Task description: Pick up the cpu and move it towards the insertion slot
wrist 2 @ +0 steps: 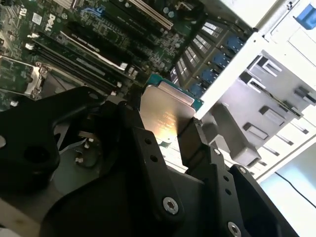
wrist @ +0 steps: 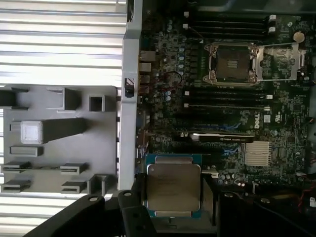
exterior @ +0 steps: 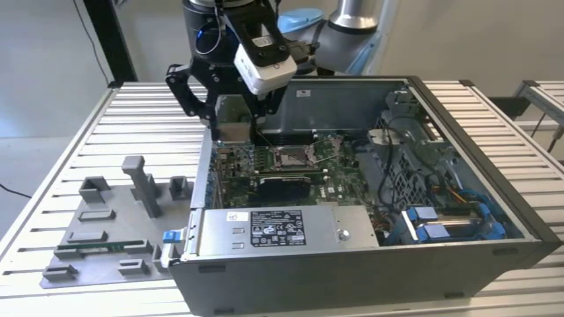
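First wrist view, cpu [wrist: 174, 185] pinched btwn gripper [wrist: 174, 197] fingers, insertion slot [wrist: 232, 62] well apart.

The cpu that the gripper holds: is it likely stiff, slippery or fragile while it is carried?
The cpu looks like a flat metal-topped plate, so it is probably stiff and will not bend. Its smooth, shiny top and thin edges, pinched by the gripper, suggest it may slip if the grip loosens. Being thin, it is likely fragile if dropped.
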